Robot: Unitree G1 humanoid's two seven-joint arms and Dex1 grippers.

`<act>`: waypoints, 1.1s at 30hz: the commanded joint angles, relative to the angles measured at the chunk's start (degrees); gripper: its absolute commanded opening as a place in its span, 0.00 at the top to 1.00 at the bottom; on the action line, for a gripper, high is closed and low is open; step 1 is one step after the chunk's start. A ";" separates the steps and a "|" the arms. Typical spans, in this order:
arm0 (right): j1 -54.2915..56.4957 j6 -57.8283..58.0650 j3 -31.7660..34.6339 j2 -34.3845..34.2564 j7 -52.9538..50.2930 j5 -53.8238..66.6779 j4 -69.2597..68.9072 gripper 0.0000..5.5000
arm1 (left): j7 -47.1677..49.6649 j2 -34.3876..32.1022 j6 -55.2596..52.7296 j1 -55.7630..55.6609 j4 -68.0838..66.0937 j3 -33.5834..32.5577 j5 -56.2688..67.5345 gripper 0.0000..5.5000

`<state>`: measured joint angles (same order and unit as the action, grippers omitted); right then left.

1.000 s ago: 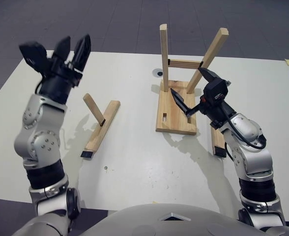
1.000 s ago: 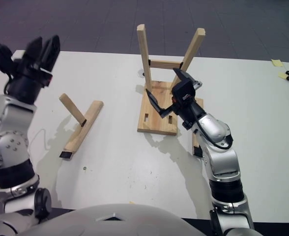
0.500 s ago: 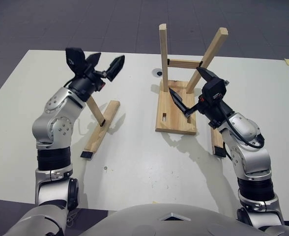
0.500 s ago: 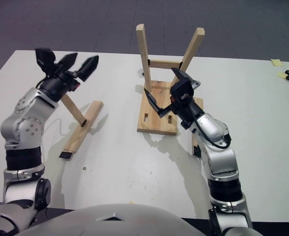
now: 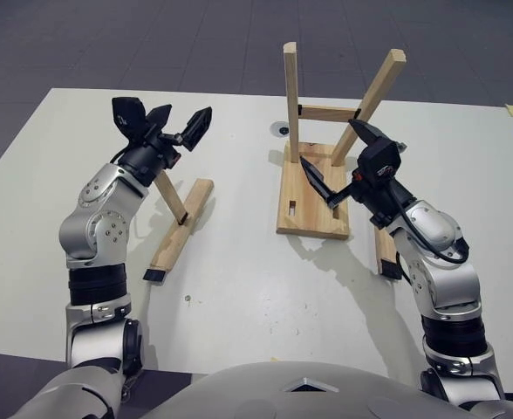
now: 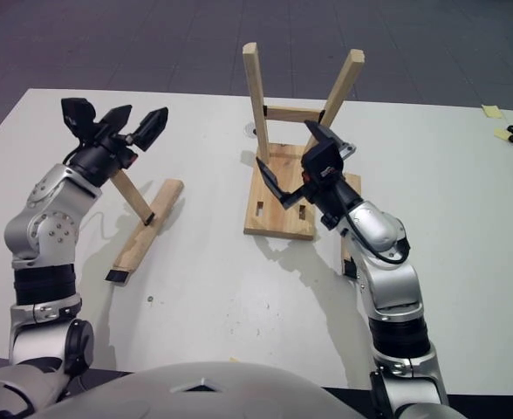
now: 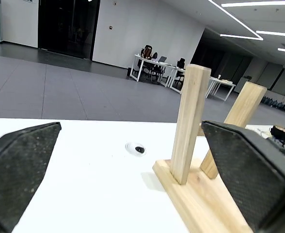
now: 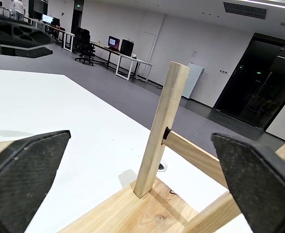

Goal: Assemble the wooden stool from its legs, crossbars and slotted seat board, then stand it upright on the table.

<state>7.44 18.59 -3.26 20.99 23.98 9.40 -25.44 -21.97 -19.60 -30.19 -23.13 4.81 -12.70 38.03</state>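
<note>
on the white table [image 5: 239, 297], mid-assembly: the seat board [image 5: 304, 214] lies flat with two legs [image 5: 290, 96] standing from it, one upright and one leaning, tied by a crossbar [image 5: 326, 113]. my right gripper [image 5: 328, 142] has kept its post over the board through the last second, jaws spread wide and facing the foot of those legs, with nothing between them. what moved is the left arm: a second ago it was raised high near the table's left edge, and it has since swung down and inward. the left gripper [image 5: 180, 127] now hangs just above the loose leg [image 5: 182, 229] lying left of the board, close over the short crossbar [image 5: 167, 192] that sticks up from it, and apart from the wood as far as i can tell. its jaws gape fully and are empty. over the last half second it only eased back a touch. a further leg [image 5: 386, 253] lies on the table beside my right forearm. i read this as the approach to picking up the loose leg and its short crossbar, which must still be carried to the board. two legs remain unfitted, so i judge the stool about half built and far from being turned upright. the grasp will want a descent onto the wood before closing.
</note>
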 commanded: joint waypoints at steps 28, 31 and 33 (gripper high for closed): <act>0.55 0.28 1.58 0.01 -0.28 -0.33 0.40 0.02 | -1.50 -4.93 -0.65 7.75 0.96 3.50 -6.49 0.02; 0.71 0.06 1.62 0.01 -0.21 -0.42 0.63 0.02 | 0.55 -5.24 -2.56 2.18 4.73 0.30 -3.20 0.02; 0.87 -0.17 1.49 0.16 -0.06 -0.62 0.78 0.02 | 2.67 -5.17 -3.28 -1.98 6.52 -2.35 -0.86 0.02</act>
<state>7.51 18.63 -1.74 20.96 23.91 9.07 -24.91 -21.23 -24.68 -32.44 -19.67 8.60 -12.10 34.87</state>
